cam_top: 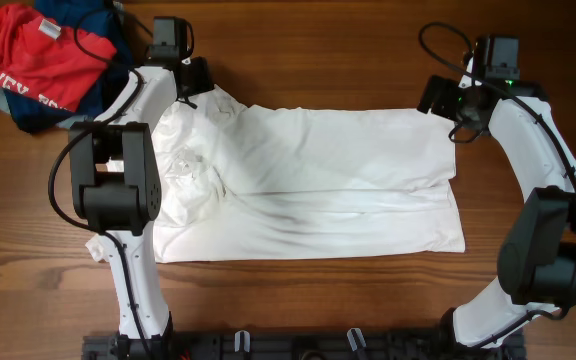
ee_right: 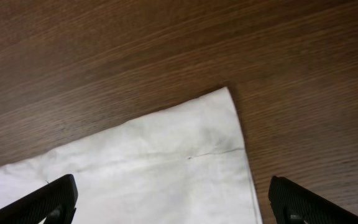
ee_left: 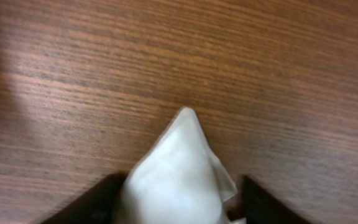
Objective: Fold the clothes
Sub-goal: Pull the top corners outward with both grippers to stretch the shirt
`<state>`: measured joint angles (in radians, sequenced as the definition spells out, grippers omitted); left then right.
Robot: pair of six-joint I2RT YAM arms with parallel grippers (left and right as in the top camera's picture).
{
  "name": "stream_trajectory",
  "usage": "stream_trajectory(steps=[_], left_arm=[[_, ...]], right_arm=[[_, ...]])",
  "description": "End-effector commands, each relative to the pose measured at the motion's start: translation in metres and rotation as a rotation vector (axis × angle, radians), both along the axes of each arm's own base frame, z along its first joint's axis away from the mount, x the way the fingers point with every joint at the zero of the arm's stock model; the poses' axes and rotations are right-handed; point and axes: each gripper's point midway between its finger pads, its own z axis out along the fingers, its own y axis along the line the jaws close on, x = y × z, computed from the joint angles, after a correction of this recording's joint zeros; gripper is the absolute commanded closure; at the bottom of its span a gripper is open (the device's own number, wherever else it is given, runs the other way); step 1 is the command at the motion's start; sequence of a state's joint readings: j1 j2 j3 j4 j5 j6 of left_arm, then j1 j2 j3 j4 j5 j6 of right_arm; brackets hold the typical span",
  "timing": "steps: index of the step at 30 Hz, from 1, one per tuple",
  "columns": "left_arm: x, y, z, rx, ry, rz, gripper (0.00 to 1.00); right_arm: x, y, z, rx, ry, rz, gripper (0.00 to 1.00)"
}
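On table (cam_top: pixel 298 300), shirt (cam_top: pixel 328 190) crosswise, collar (cam_top: pixel 190 163) leftward; left end effector (ee_left: pixel 178 199) straddles corner, grip unclear; right end effector (ee_right: pixel 169 199) open.

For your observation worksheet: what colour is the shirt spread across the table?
The shirt is plain white; clearest in the overhead view.

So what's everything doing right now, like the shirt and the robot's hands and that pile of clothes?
white shirt, spread out on the table, wrinkled.
left hand, fingers either side of a bunched shirt corner; can't tell if it grips.
right hand, open wide over a flat shirt corner, holding nothing.
red T-shirt, crumpled in a heap.
navy clothes, crumpled under the red T-shirt.
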<state>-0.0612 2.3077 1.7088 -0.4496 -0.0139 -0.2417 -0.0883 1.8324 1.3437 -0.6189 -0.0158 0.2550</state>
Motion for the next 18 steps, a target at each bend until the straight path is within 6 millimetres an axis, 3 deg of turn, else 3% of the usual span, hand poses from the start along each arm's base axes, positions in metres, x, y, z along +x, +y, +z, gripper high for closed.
stream_trajectory(steps=[1,7,10,13,18], left_arm=[[-0.001,-0.001,-0.018,0.009,0.026,-0.011,0.65],[-0.001,-0.001,-0.018,0.009,0.026,-0.011,0.72],[-0.001,-0.001,-0.018,0.009,0.026,-0.011,0.78],[-0.001,-0.001,-0.018,0.008,0.026,-0.011,0.77],[-0.001,-0.001,-0.018,0.003,0.028,-0.001,0.81]], right_arm=[[0.008,-0.012,0.002,-0.082,-0.015,0.0,0.01],[0.022,-0.016,-0.016,-0.088,-0.028,0.003,0.01],[0.025,-0.017,-0.039,-0.078,0.002,-0.003,0.01],[0.025,-0.016,-0.063,-0.065,0.039,-0.004,0.01],[0.024,-0.017,-0.089,-0.067,0.076,-0.012,0.01]])
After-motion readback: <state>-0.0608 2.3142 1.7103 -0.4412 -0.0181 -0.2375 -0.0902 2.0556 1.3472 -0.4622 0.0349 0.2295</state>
